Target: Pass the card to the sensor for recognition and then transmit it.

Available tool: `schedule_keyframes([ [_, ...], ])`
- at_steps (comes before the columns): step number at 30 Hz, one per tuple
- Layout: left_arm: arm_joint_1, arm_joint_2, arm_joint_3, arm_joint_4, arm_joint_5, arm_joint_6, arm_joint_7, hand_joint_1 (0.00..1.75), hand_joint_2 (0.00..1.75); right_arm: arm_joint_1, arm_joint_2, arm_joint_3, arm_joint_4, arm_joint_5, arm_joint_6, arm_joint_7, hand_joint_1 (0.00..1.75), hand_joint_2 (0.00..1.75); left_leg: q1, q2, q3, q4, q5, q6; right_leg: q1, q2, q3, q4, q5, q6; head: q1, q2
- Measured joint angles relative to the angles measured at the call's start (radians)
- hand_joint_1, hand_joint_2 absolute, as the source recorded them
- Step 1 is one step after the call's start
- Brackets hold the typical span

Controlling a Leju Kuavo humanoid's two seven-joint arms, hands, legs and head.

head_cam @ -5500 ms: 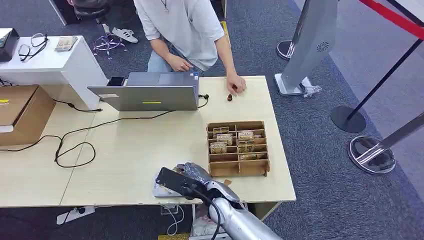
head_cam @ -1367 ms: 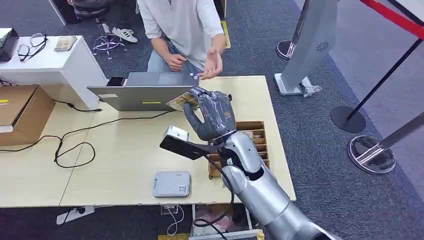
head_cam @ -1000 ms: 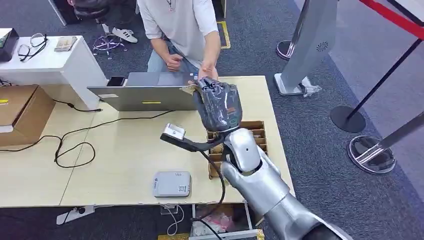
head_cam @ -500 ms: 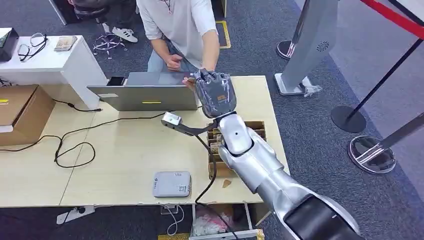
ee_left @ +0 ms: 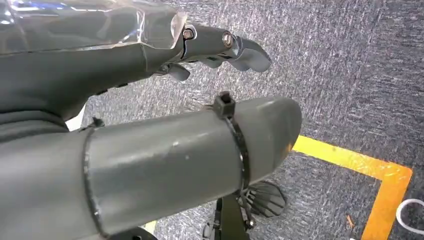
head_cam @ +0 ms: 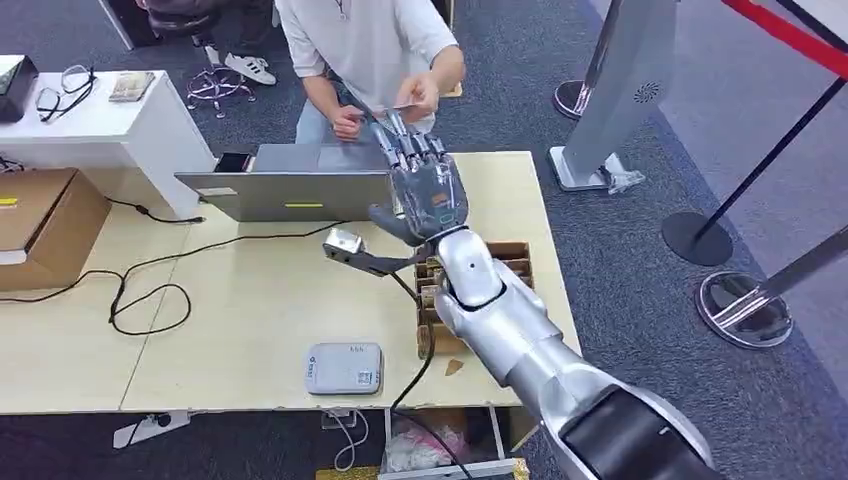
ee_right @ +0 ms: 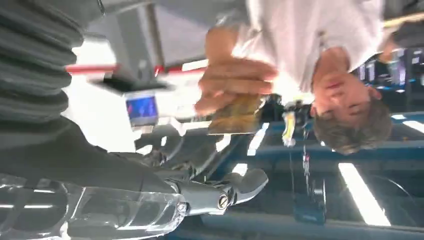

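The card (ee_right: 235, 114) is in a person's hand (head_cam: 418, 96), pinched at its edge and held just past the far side of the table (head_cam: 250, 300). I see my right hand (head_cam: 425, 185) reaching out over the far half of the table, its fingers (head_cam: 400, 135) straight, spread apart and holding nothing. In the head view the fingertips point at the card and look almost level with it; I cannot tell whether they touch it. In the right wrist view the card sits just beyond my fingers, in the person's grip and blurred.

My left hand (ee_left: 150, 135) hangs low over dark carpet with a yellow line across it. Its thumb is straight and its darker fingers bend slightly with nothing in them, though I cannot tell how far they are spread.

The table is pale wood. A grey card sensor (head_cam: 343, 367) lies flat near its front edge. To the right of it is a wooden tray (head_cam: 480, 300) with compartments, partly behind my forearm. A laptop (head_cam: 290, 185) is at the far side, with a black cable (head_cam: 150, 290) looping across the left half. A cardboard box (head_cam: 45, 225) sits at the far left. Grey carpet and barrier posts (head_cam: 695, 235) lie to the right.
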Motion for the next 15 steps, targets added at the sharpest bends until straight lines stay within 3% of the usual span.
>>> schedule_keyframes([
  [2, 0.003, 0.000, 0.000, 0.000, 0.003, -0.003, 0.000, 0.00, 0.00, 0.012, 0.014, -0.054, -0.002, -0.156, -0.001, -0.130, 0.00, 0.00, 0.000, 0.000, 0.000, 0.000, 0.000, 0.000, 0.000, 0.000, 0.000, 0.000, 0.000, 0.000, 0.000, 0.000],
  [6, 0.009, 0.001, 0.001, 0.000, 0.007, -0.004, 0.002, 0.00, 0.00, 0.048, 0.036, -0.133, -0.032, -0.379, 0.047, -0.255, 0.00, 0.00, 0.000, 0.000, 0.000, 0.000, 0.000, 0.000, 0.000, 0.000, 0.000, 0.000, 0.000, 0.000, 0.000, 0.000],
  [10, 0.010, 0.001, 0.001, 0.000, 0.013, -0.004, 0.008, 0.00, 0.00, 0.120, 0.039, -0.159, -0.137, -0.555, 0.145, -0.293, 0.00, 0.00, 0.000, 0.000, 0.000, 0.000, 0.000, 0.000, 0.000, 0.000, 0.000, 0.000, 0.000, 0.000, 0.000, 0.000],
  [15, 0.011, 0.001, 0.002, 0.000, 0.019, -0.005, 0.010, 0.00, 0.00, 0.219, 0.026, -0.159, -0.295, -0.633, 0.222, -0.285, 0.00, 0.00, 0.000, 0.000, 0.000, 0.000, 0.000, 0.000, 0.000, 0.000, -0.001, 0.000, 0.000, 0.000, 0.000, 0.000],
])
